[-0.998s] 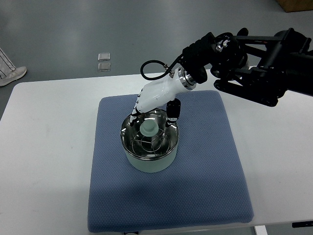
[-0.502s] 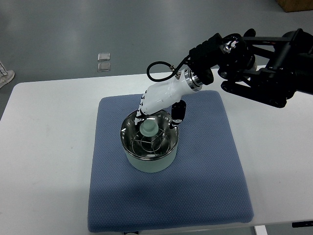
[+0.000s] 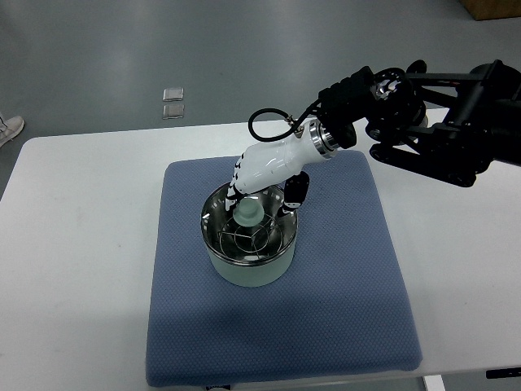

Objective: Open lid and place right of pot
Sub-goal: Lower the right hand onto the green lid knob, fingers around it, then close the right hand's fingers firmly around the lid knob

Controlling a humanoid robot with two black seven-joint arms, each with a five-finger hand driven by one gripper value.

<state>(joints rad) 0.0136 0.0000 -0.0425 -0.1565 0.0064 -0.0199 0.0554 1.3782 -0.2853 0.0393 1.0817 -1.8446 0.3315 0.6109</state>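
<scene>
One pale green pot (image 3: 249, 269) sits left of centre on my blue mat (image 3: 342, 301), its glass lid (image 3: 262, 239) on top with a pale green knob (image 3: 249, 212) in the middle. My right hand (image 3: 262, 175) reaches in from two o'clock, white shell angled down, fingers (image 3: 291, 192) straddling the knob; I cannot tell whether they grip it.

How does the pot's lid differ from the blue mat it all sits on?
The lid is round, shiny and see-through with a pale green knob; the mat is square, dull and blue. The lid sits raised on the pot; the mat lies flat on the table. The right hand is at the lid, not at the mat.
</scene>
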